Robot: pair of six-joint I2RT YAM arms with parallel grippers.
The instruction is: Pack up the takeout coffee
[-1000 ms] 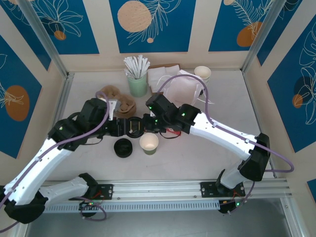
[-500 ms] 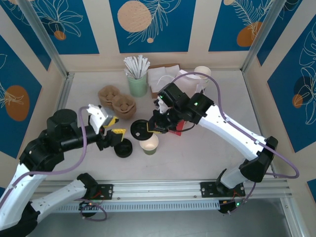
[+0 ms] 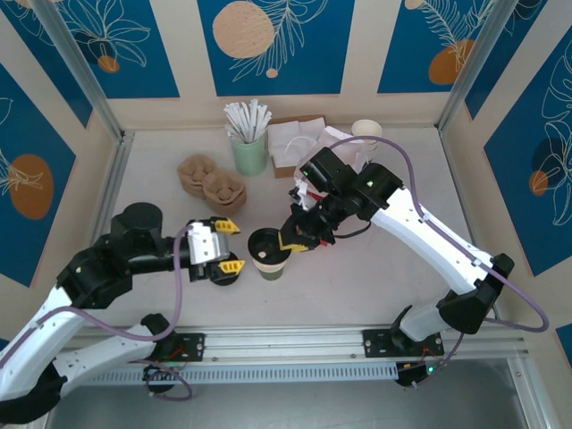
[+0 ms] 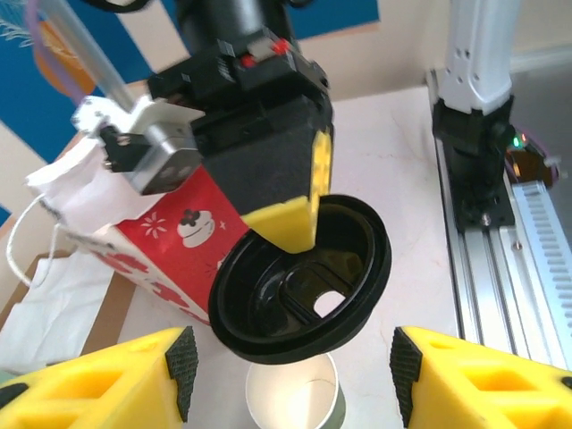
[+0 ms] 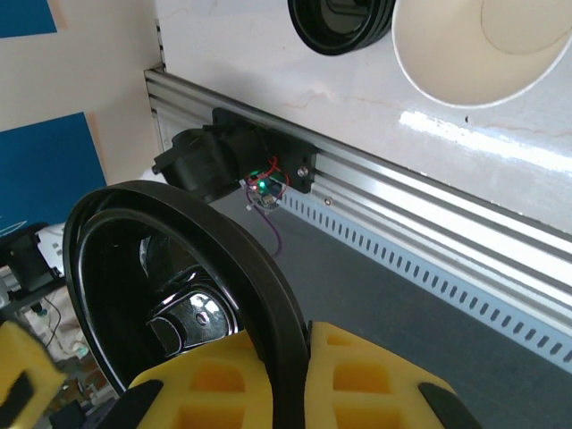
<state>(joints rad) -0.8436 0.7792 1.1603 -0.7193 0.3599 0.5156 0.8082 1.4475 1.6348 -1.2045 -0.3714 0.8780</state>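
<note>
**Lid held over open cup**

The right hand (image 3: 290, 237) pinches the rim of the black lid (image 3: 264, 243), holding it tilted well above the coffee cup (image 3: 271, 266). The cup stands open and upright on the desk (image 3: 357, 277), in front of the red bag (image 4: 170, 232). The left hand (image 3: 227, 247) is spread wide beside the cup, holding nothing.
</note>
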